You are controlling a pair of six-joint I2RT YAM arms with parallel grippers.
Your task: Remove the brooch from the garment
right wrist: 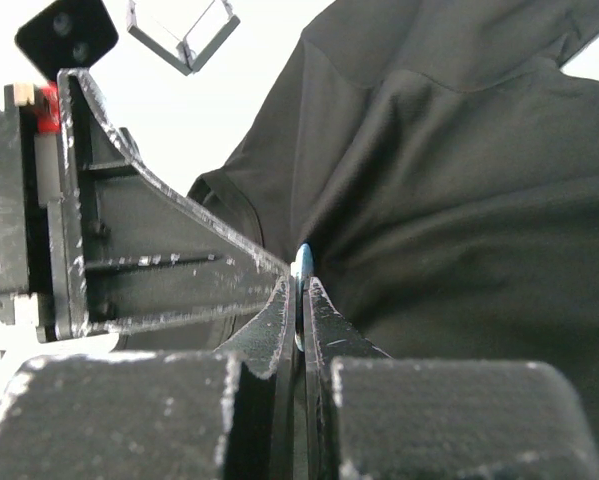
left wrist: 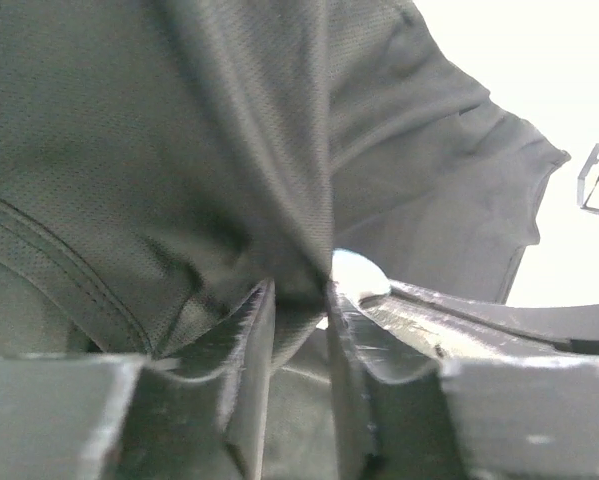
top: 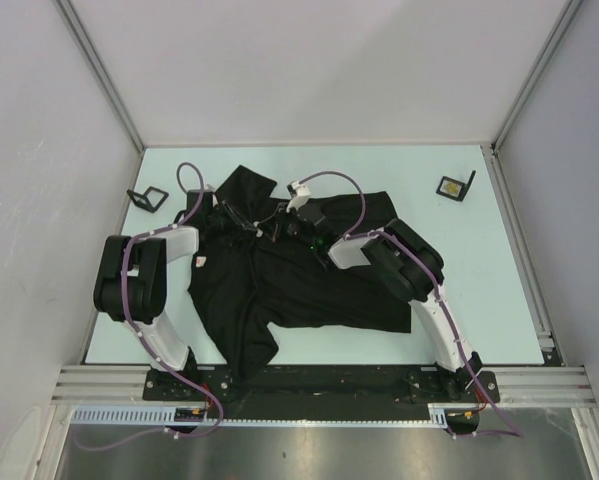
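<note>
One garment (top: 309, 290), a black short-sleeved T-shirt, is lying rumpled across the middle of the pale table (top: 499, 280). One brooch (right wrist: 301, 268) is sitting at the shirt's upper middle, where the two grippers are meeting. The right gripper (right wrist: 300, 288) is clenching the brooch between its fingers. The left gripper (left wrist: 299, 305) is closing around a raised fold of the fabric just beside it. The right wrist view is showing the brooch edge-on as a thin pale sliver. The left wrist view is showing its rounded, shiny face. The top view is showing it only as a small pale speck. Two small black stands, one (top: 149, 197) at the left and one (top: 457, 187) at the right, are standing clear of the shirt.
</note>
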